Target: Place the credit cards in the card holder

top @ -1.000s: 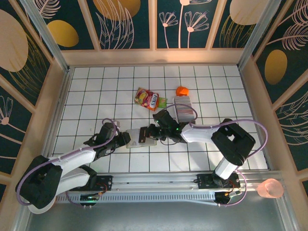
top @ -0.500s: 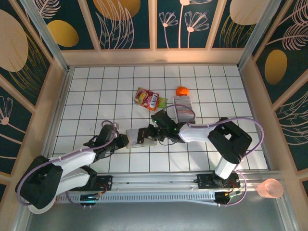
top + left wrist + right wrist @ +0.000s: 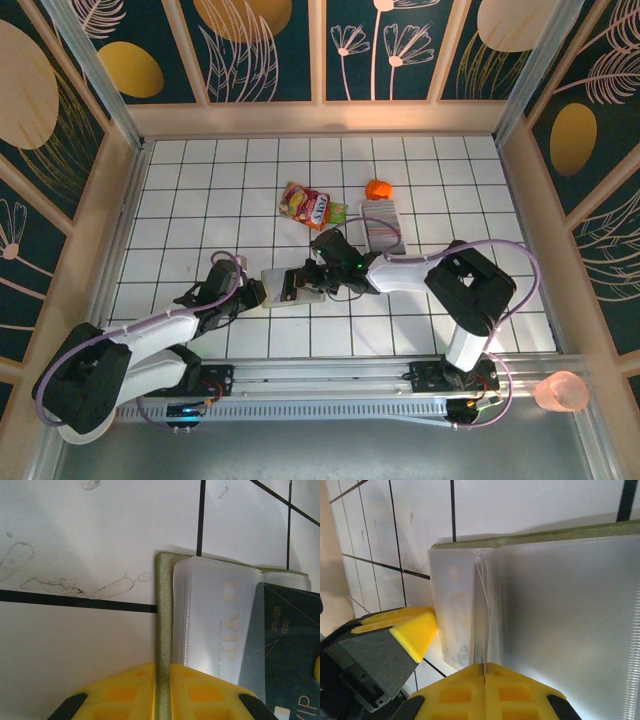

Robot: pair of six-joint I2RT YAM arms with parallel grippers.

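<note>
Left gripper (image 3: 162, 676) is clamped on the olive edge of the open card holder (image 3: 164, 605), at the holder's 9 o'clock in the top view, near the table's centre. Right gripper (image 3: 484, 674), at its 3 o'clock, pinches a dark credit card (image 3: 282, 645) lying over the clear sleeve. The packed credit cards (image 3: 380, 228) stand toward 1 o'clock, beside an orange item (image 3: 377, 188)

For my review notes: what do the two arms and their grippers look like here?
The left arm and the right arm both have white links with bulky black joints, and a lilac cable loops along each. A small green light glows near the right wrist. The left gripper and right gripper carry yellow pads moulded with square recesses, on dark grey finger bodies.
</note>
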